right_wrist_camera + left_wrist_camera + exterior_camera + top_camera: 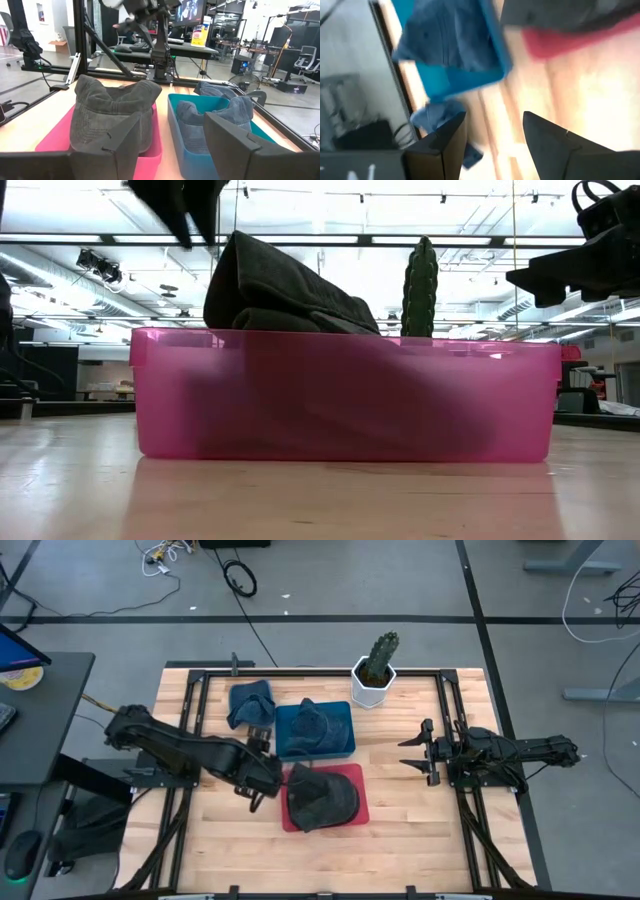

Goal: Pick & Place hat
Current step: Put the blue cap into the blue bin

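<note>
One hat (pixel 322 798) in front bin (pixel 358 802); second hat (pixel 312 725) in bin behind (pixel 343 730); cactus pot (pixel 373 685) behind right.

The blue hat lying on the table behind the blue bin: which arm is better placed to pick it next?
Probably the left. Its gripper hangs open beside the pink bin, on the same side as the loose blue hat. The right gripper waits open across the table, with the blue bin between.

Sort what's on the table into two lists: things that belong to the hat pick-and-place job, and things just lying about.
Job:
- dark hat in the pink bin
- blue hat in the blue bin
- loose blue hat on the table
- left gripper, open, beside the pink bin
- right gripper, open, waiting at the right

Lying about:
- potted cactus
</note>
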Controlling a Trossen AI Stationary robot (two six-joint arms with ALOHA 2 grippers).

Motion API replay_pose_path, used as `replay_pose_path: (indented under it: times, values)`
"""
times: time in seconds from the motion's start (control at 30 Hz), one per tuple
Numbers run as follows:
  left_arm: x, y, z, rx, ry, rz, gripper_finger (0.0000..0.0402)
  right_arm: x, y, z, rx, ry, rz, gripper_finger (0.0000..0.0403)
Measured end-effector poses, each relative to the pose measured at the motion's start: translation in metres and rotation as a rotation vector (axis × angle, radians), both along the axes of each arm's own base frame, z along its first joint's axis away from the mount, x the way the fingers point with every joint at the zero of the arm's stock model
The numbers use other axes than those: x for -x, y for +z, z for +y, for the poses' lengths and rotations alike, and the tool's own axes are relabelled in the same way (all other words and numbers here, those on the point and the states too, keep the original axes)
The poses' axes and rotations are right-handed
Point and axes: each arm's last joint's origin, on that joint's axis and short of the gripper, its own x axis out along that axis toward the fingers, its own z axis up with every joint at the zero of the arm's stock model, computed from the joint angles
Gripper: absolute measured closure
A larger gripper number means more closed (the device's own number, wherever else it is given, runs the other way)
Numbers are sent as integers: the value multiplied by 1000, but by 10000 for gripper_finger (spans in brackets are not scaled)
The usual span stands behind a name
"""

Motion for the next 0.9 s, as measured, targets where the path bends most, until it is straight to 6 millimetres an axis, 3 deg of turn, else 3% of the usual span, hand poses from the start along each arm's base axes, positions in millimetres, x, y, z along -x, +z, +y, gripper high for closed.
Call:
replay_pose_path:
  times: [0.27, 0.53, 0.67, 0.9]
  values:
    - [16, -64, 23, -193, 81, 148, 204, 0, 0, 0, 0, 0, 0, 185]
    - [21, -127, 61, -188, 89, 201, 204, 0, 0, 0, 0, 0, 0, 185]
    - [27, -142, 84, -213, 132, 241, 204, 0, 0, 0, 0, 0, 0, 185]
    - [25, -146, 116, -202, 228, 219, 204, 0, 0, 0, 0, 0, 0, 185]
